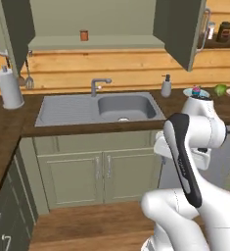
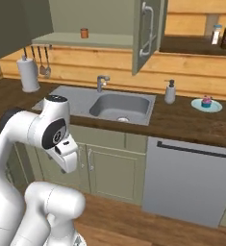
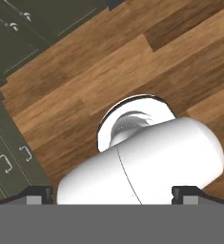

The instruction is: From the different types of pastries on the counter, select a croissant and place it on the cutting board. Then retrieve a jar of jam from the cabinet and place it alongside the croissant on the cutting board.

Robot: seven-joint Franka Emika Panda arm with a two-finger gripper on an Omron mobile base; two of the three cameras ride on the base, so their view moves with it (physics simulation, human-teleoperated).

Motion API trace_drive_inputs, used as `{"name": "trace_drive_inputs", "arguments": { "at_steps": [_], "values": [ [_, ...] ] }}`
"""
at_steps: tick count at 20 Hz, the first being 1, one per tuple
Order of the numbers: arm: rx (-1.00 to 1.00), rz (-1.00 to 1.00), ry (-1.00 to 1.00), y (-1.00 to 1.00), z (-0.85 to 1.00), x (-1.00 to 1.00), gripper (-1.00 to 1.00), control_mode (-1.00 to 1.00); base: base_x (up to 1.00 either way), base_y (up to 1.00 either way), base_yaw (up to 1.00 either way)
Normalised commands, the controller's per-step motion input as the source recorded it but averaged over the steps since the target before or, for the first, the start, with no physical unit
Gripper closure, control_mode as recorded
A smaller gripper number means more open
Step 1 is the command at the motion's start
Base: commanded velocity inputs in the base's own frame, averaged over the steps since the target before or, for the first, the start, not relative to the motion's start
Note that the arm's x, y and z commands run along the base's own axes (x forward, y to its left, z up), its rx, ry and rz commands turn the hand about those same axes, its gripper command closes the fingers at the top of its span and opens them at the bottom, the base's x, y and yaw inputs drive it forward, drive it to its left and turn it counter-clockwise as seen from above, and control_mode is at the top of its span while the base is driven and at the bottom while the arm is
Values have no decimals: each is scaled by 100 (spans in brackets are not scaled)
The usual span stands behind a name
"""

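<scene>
Dark counter [image 1: 9, 128], sink [image 1: 99, 109], soap bottle [image 1: 166, 87], cupcake plate [image 2: 206, 105]

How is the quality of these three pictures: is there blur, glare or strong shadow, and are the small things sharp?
Left base view: soft, even light, no glare; the jar of jam on the cabinet shelf is small and slightly blurred. Right base view: the same flat light, a faint shadow in the sink; the cupcake lacks fine detail. Hand view: the floor's wood grain is smeared, and the open gripper fingertips are dark.

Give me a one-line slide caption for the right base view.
Cabinet open with the jar of jam on its shelf, cupcake on the counter, arm folded low.
</scene>
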Motion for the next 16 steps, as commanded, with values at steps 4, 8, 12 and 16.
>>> {"name": "trace_drive_inputs", "arguments": {
  "at_steps": [4,8,12,16],
  "values": [
    [0,0,0,0,0,0,-100,100,81,16,-7],
    [0,0,0,0,0,0,-100,100,73,0,-10],
    [0,0,0,0,0,0,-100,100,75,6,-7],
    [0,0,0,0,0,0,-100,100,59,-3,-5]
  ]
}}
